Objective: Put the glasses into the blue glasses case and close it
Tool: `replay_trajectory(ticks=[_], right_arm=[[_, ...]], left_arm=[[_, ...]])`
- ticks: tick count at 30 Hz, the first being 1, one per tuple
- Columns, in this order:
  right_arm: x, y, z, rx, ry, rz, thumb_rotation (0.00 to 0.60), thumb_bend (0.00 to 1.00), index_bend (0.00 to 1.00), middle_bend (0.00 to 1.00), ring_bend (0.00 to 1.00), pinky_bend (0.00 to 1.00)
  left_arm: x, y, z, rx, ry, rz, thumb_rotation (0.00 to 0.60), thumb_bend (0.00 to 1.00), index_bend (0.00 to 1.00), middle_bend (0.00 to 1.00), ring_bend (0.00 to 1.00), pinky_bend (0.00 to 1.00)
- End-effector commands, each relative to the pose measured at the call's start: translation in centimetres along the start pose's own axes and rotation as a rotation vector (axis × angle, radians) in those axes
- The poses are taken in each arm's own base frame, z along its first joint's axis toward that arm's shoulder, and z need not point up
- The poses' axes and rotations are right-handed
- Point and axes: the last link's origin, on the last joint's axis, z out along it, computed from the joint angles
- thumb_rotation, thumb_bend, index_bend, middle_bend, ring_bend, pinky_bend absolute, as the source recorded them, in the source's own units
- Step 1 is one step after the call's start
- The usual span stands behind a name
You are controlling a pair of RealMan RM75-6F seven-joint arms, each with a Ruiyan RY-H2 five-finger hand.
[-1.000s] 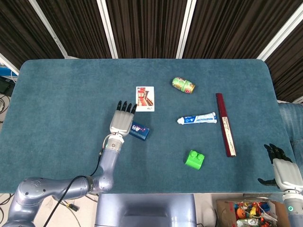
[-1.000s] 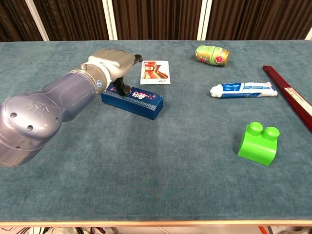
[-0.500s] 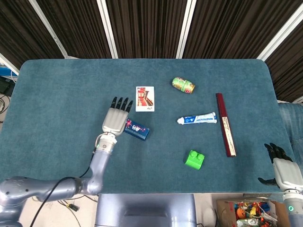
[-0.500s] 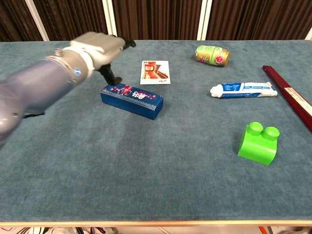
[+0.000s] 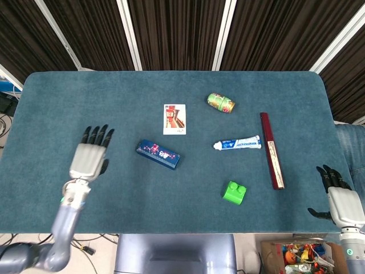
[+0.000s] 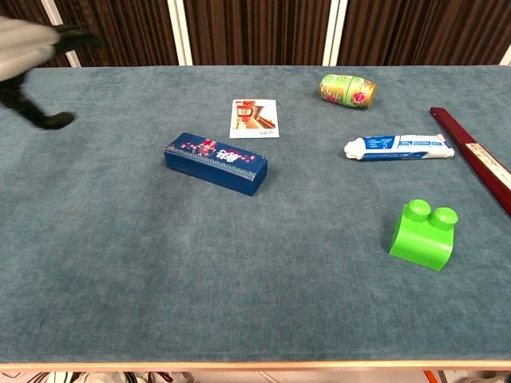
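Both the left hand (image 5: pixel 91 156) and right hand (image 5: pixel 340 201) are spread, holding nothing, well apart from the closed rectangular blue glasses case (image 5: pixel 158 154).

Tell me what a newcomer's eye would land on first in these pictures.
Probably the bright green block near the table's right front, the loudest colour on the teal cloth. Next, the closed blue glasses case lying alone near the middle, with the left hand open and apart from it on the left. The right hand, open too, sits at the table's right front corner.
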Motion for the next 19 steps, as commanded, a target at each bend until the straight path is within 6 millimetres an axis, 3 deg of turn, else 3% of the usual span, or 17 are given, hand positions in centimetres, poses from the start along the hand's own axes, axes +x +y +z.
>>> replay_trajectory(ticks=[1,10,19], right_arm=[[0.2,-0.2,0.0,0.037,0.061,0.026,0.600,0.10,0.00,0.00,0.03,0.23],[0.4,-0.3,-0.2,0.103,0.142,0.049,0.600,0.10,0.00,0.00,0.03,0.23],[0.3,-0.2,-0.3,0.115,0.158,0.044,0.600,0.10,0.00,0.00,0.03,0.23]], left_arm=[[0.3,-2.5,-3.3,0.021,-0.005,-0.012,0.600,0.34,0.00,0.01,0.00,0.00],[0.6,-6.6,-7.8,0.075,0.051,-0.115,0.600,0.34,0.00,0.01,0.00,0.00],[1.0,-8.7,-9.8,0.110,0.106,-0.168,0.600,0.34,0.00,0.00,0.00,0.00]])
